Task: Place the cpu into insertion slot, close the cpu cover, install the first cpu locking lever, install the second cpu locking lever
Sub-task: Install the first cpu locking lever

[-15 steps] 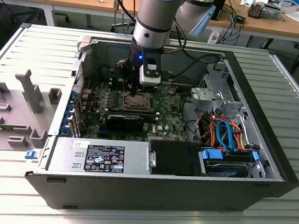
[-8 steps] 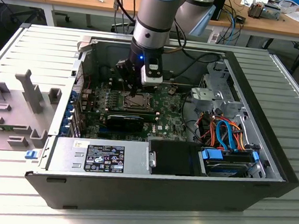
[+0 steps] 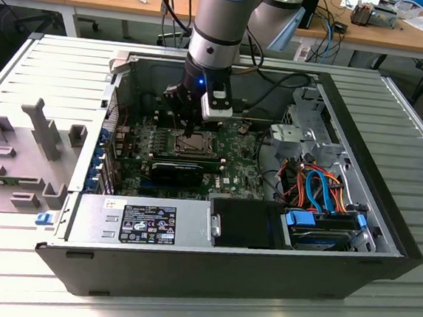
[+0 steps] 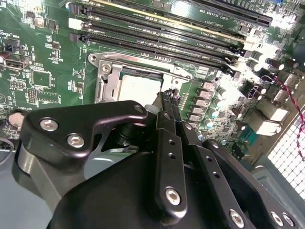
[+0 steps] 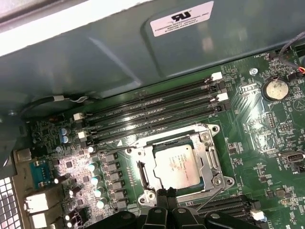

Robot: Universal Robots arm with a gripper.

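The black end effector (image 5: 167,202), fingers pinched together and empty, hangs over the left part of the silvery-rimmed square insertion slot (image 5: 179,163), where the silvery-grey square cpu (image 5: 174,165) already sits under the closed silvery frame cover (image 5: 209,157).

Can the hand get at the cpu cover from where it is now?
Probably yes. The hand sits right over the cpu cover, which lies flat around the cpu, and nothing stands between them in either wrist view.
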